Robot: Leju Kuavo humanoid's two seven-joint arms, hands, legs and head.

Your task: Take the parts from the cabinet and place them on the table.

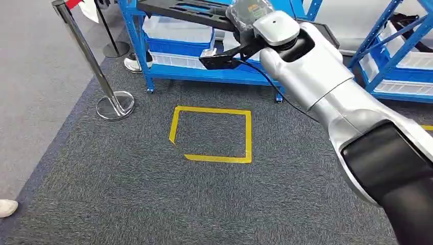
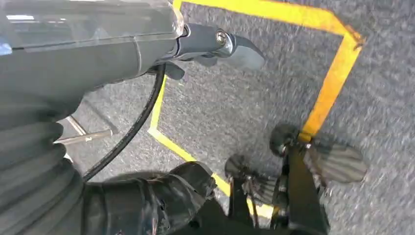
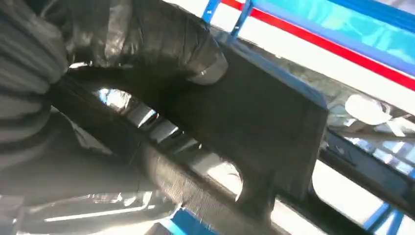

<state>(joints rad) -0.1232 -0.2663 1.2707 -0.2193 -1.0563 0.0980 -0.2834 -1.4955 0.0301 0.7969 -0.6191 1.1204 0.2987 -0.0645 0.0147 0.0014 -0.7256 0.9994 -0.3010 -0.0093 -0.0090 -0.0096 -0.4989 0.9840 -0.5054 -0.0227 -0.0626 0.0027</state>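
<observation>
A long black part [image 1: 173, 11] with cut-out openings sticks out to the left in front of the blue cabinet [image 1: 204, 74] in the head view. My right hand [image 1: 246, 19] grips it from the side, with the silver arm stretched forward toward the shelves. In the right wrist view the dark fingers [image 3: 147, 44] wrap over a flat black bar of the part [image 3: 264, 122]. My left hand [image 2: 215, 44] hangs low over the carpet with its fingers stretched out and nothing in them.
A yellow tape square [image 1: 212, 133] marks the grey carpet before the cabinet. A chrome stanchion [image 1: 115, 104] stands to its left. White bins [image 1: 176, 30] sit on the shelves. A second blue rack [image 1: 393, 61] stands at right. A person's shoe [image 1: 6, 206] shows at the left edge.
</observation>
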